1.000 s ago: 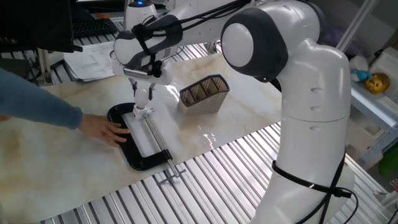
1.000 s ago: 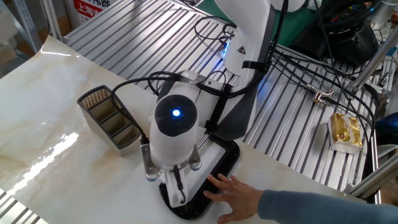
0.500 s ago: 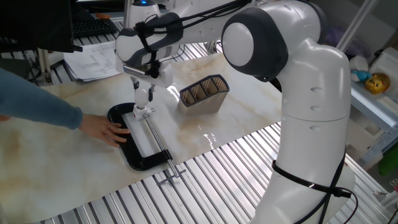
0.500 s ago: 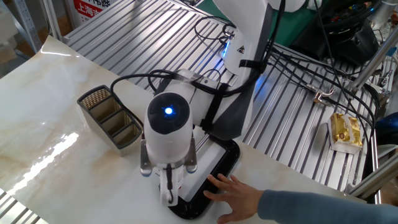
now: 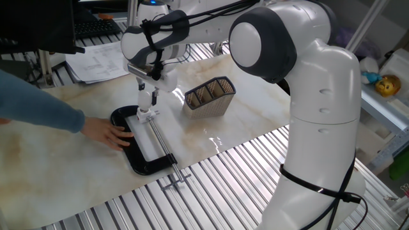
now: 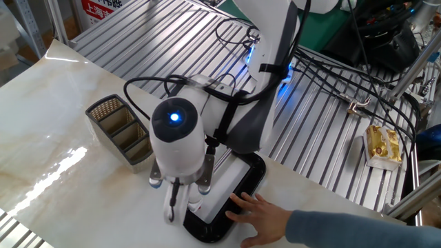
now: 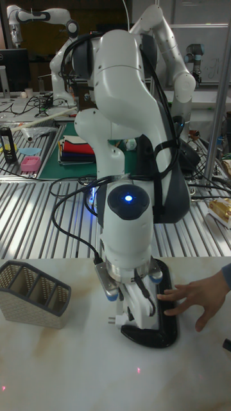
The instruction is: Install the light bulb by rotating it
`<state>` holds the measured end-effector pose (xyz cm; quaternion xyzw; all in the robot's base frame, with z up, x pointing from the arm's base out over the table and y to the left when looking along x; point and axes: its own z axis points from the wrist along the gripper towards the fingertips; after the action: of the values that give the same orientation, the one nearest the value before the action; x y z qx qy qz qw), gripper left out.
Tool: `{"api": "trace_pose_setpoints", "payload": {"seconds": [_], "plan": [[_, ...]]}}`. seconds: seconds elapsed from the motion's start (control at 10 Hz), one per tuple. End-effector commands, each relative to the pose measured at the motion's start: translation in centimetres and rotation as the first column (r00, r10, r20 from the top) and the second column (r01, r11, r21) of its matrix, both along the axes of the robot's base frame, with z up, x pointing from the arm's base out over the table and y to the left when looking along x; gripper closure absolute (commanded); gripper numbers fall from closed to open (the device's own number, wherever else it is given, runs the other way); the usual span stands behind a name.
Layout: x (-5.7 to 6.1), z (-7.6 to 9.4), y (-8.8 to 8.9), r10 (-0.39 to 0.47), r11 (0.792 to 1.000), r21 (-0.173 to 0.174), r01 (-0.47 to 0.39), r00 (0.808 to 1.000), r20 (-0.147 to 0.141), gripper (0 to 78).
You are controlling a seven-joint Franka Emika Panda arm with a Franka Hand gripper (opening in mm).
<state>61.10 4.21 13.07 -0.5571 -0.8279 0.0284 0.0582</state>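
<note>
Compared with a second ago, the gripper (image 5: 146, 88) has stayed at the light bulb (image 5: 146, 99) and its wrist has turned, the blue-lit housing sitting higher and further left in the other fixed view; the bulb, the tray and the hand lie as they did. The light bulb is a small white frosted globe with a narrow base, standing upright on a small white mount (image 5: 147, 115) at the far end of the black tray (image 5: 142, 167), which rests on the marbled surface (image 5: 249, 121). The fingers (image 6: 171, 204) point down around the globe and stand about half open; I cannot tell whether they grip it. A person's hand (image 5: 110, 135) lies flat on the tray's edge. The mesh basket (image 5: 209, 95) stands near the tray, apart from it.
</note>
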Motion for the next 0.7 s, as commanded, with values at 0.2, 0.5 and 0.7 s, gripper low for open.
{"api": "trace_pose_setpoints", "payload": {"seconds": [0.2,0.5,0.7], "plan": [[0.06,-0.13,-0.08,-0.085,0.996,0.02,0.085,0.996,0.002,76.5],[0.11,-0.05,-0.17,-0.037,0.999,0.025,0.036,0.999,0.019,76.5],[0.48,0.17,-0.33,0.049,0.999,0.0,-0.049,0.997,0.06,76.5]]}}
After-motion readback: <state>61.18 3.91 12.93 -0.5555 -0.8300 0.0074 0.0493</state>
